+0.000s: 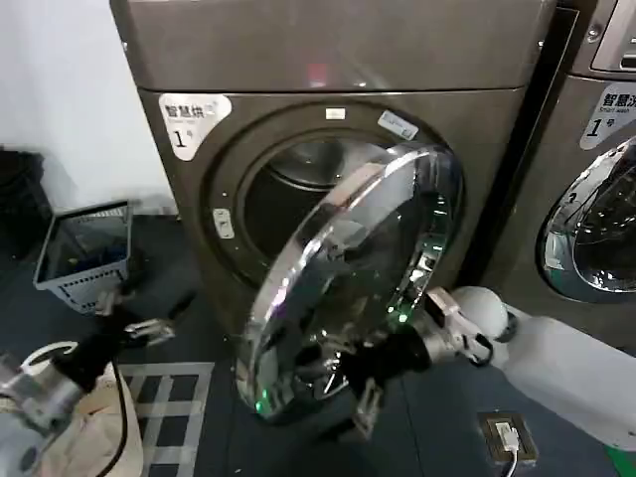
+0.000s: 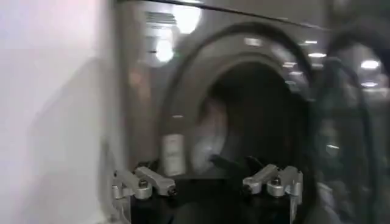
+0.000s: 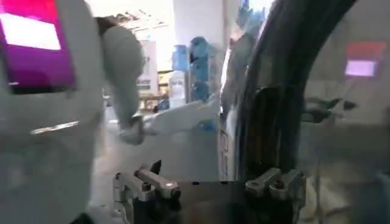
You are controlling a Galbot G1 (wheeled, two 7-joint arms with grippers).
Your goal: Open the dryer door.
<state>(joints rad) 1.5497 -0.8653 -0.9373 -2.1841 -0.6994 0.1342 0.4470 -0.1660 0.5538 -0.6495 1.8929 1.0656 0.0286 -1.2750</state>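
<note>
The dryer door (image 1: 348, 278), a chrome-rimmed porthole with dark glass, stands swung partly out from the dryer (image 1: 328, 60), and the dark drum opening (image 1: 288, 199) shows behind it. My right gripper (image 1: 363, 380) is low at the door's bottom edge, open. In the right wrist view the door's dark rim (image 3: 268, 109) rises just past the right gripper (image 3: 210, 173), by one finger; I cannot tell if they touch. My left gripper (image 1: 159, 323) hangs open at the lower left, apart from the door. In the left wrist view the left gripper (image 2: 210, 173) faces the drum opening (image 2: 256, 115).
A grey plastic basket (image 1: 84, 253) sits on the floor left of the dryer, by the white wall. A second machine (image 1: 596, 199) with a similar chrome door stands at the right. A white cloth (image 1: 89, 437) lies at the lower left, and a small cabled box (image 1: 507, 437) on the floor at the right.
</note>
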